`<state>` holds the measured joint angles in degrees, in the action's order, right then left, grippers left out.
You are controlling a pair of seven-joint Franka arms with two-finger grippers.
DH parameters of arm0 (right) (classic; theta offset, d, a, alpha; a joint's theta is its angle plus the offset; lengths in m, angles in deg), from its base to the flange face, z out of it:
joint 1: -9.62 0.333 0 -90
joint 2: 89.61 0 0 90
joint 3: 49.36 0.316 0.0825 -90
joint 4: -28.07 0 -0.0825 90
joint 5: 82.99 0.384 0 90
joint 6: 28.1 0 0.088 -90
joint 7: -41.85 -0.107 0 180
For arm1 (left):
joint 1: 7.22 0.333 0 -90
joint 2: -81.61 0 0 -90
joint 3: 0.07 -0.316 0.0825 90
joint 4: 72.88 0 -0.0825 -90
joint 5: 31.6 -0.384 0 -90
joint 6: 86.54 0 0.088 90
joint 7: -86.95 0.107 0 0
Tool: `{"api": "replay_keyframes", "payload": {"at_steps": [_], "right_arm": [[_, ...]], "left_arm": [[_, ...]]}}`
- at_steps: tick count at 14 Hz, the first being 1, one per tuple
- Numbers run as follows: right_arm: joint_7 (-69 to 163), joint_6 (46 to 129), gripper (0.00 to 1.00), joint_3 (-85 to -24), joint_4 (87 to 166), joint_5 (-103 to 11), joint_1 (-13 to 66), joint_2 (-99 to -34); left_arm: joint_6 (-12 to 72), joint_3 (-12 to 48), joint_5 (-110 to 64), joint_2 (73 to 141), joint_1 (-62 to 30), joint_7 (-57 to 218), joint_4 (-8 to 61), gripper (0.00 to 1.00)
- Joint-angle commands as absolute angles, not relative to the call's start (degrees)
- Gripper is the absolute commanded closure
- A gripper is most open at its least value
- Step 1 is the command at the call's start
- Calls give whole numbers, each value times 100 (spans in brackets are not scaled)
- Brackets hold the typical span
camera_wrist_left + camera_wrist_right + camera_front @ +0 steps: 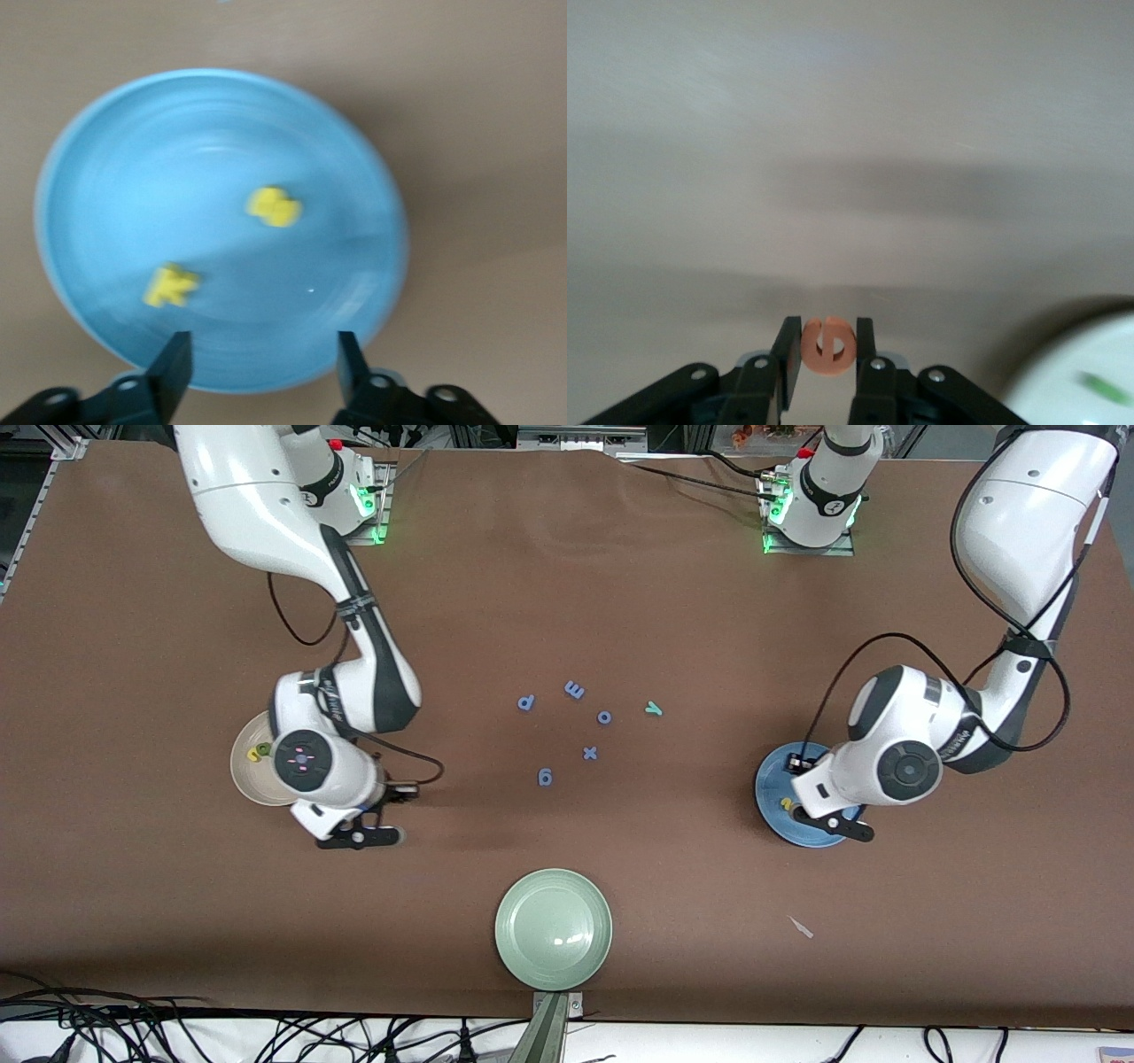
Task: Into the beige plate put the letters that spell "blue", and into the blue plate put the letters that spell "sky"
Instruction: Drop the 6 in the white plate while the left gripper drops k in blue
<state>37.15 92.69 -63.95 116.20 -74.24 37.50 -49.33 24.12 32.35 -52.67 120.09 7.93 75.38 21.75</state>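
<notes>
My left gripper [262,341] hangs open over the blue plate [133,159], nothing between its fingers. In that plate lie the yellow s [275,206] and yellow k [171,285]. My right gripper [827,341] is shut on the orange e [827,345], over bare table beside the beige plate [244,771]. The right arm's wrist hides much of that plate; a yellow u [254,755] and an olive-green letter [265,749] show in it. The teal y [653,708] lies on the table, toward the left arm's end of the loose letters.
Several periwinkle-blue letters lie mid-table, among them one at the group's right-arm end [526,702] and one nearest the front camera [545,778]. A pale green plate [554,957] sits near the front edge. A small pale scrap [801,927] lies nearer the camera than the blue plate [769,779].
</notes>
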Motion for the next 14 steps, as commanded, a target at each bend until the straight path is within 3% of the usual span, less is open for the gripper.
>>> {"api": "replay_keyframes", "payload": {"at_steps": [1, 3, 6, 8, 9, 10, 14], "right_arm": [[4300, 9302, 84, -6754, 12763, -7324, 3792, -5725], [4317, 9179, 83, -6956, 13045, -7324, 3792, -5823], [4668, 8924, 82, -7255, 13099, -7332, 3679, -5666], [4984, 8810, 77, -7256, 13090, -7332, 3363, -5595], [5055, 8800, 34, -7256, 13090, -7332, 3266, -5594], [5029, 8792, 0, -7256, 13038, -7324, 3187, -5594], [4435, 8153, 0, -7177, 12442, -7315, 3422, -5647]], "left_arm": [[2131, 3945, -5164, 11773, 746, 5925, 2283, 0], [2130, 4315, -5146, 11817, 589, 4405, 2310, 0], [2253, 4352, -5137, 11835, 98, 2961, 2520, 0], [2830, 4352, -5137, 11853, -1, 1941, 2888, 0], [3260, 4352, -5137, 11844, -10, 1423, 3134, 0], [3647, 4361, -5216, 11818, -10, 922, 3406, 0], [4809, 4343, -5243, 11817, -10, -48, 4084, 0]]}}
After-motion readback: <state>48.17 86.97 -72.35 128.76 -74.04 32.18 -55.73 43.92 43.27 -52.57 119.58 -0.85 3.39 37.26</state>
